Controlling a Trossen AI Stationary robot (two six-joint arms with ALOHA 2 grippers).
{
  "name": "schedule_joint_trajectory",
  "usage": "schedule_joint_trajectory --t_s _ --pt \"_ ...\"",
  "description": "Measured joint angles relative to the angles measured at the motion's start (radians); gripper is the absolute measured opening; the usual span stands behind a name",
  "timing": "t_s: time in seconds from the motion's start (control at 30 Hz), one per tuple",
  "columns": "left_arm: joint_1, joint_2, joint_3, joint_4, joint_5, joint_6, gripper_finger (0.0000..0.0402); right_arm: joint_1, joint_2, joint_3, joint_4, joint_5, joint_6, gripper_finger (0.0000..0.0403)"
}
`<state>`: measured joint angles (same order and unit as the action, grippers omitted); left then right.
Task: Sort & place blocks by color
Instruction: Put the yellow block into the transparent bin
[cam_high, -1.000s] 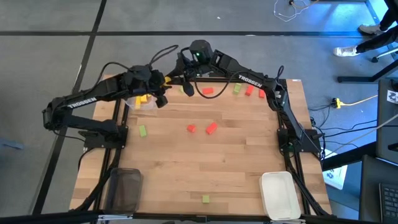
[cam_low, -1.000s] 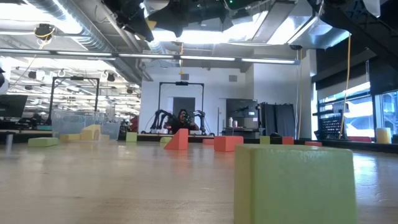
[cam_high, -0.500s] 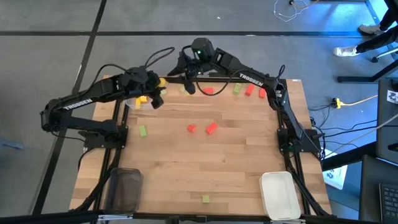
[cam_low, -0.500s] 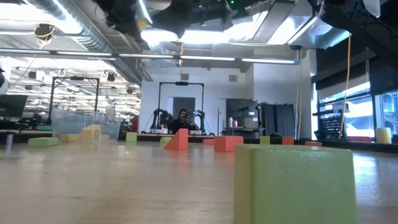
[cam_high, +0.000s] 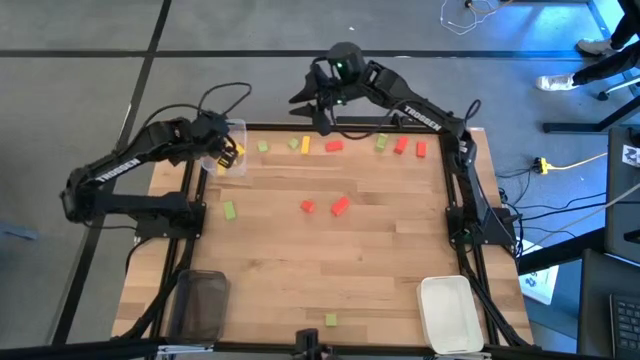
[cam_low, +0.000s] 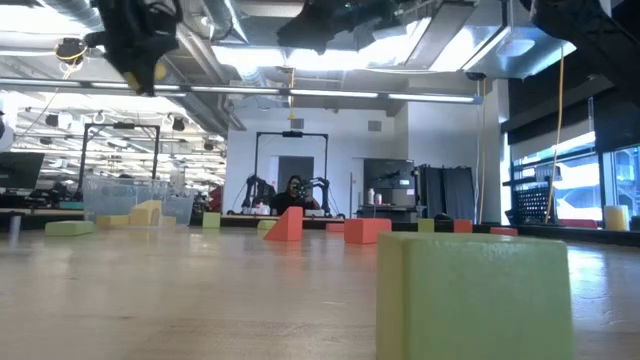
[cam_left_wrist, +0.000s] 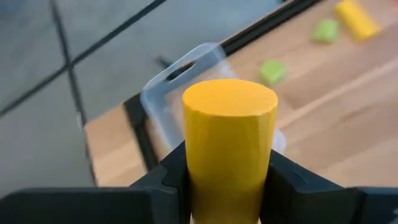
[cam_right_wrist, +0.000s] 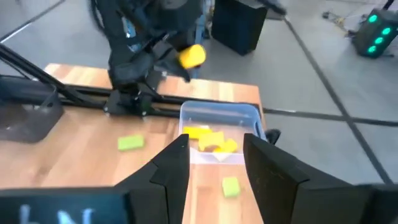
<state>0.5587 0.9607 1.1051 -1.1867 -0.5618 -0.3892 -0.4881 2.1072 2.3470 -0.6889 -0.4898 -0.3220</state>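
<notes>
My left gripper (cam_high: 224, 150) is shut on a yellow round block (cam_left_wrist: 230, 143) high over the table's far left corner, at the clear tray (cam_high: 236, 138). It also shows in the low view (cam_low: 148, 62). The tray (cam_right_wrist: 221, 127) holds a few yellow blocks (cam_right_wrist: 211, 140). My right gripper (cam_right_wrist: 214, 171) is open and hangs above the far edge (cam_high: 322, 102), touching nothing. Green, yellow and red blocks lie flat in a row along the far edge, among them a yellow block (cam_high: 305, 147) and a red block (cam_high: 333, 146). My left gripper pinches the yellow block's round side (cam_left_wrist: 186, 168) between its two fingers. The block's flat end (cam_left_wrist: 230, 99) sticks out past the fingertips. The block is lifted clear of the table and the tray (cam_right_wrist: 191, 56).
Two red blocks (cam_high: 340, 206) lie mid-table, a green block (cam_high: 229, 210) lies left of them and another green block (cam_high: 330, 319) sits near the near edge, large in the low view (cam_low: 470, 295). A dark tray (cam_high: 200, 305) and a white tray (cam_high: 447, 312) sit at the near corners.
My left gripper has carried the yellow block toward the table's left edge, to the clear tray. My right gripper has drawn back toward the far edge and somewhat right, uncovering the green and yellow blocks that lay below it.
</notes>
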Motion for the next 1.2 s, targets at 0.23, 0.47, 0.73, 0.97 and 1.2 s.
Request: schedule_joint_trajectory --t_s 0.23,0.47,0.73,0.97,1.2 --pt "0.088 0.001 -0.143 0.041 0.008 -0.1 0.0113 0.0 -0.004 0.0 -0.054 0.0 -0.015 0.015" --pt "0.157 0.001 -0.341 0.308 0.085 -0.117 0.0113 0.0 -0.01 0.0 -0.131 0.005 -0.082 0.015" --pt "0.243 0.003 -0.49 0.471 0.141 -0.144 0.0113 0.0 -0.044 0.0 -0.258 0.01 -0.164 0.015" --pt "0.303 0.009 -0.577 0.551 0.201 -0.155 0.0113 0.0 -0.055 0.0 -0.386 0.008 -0.204 0.015" --pt "0.332 0.009 -0.609 0.581 0.235 -0.159 0.0114 0.003 -0.055 0.0 -0.443 0.008 -0.207 0.015"
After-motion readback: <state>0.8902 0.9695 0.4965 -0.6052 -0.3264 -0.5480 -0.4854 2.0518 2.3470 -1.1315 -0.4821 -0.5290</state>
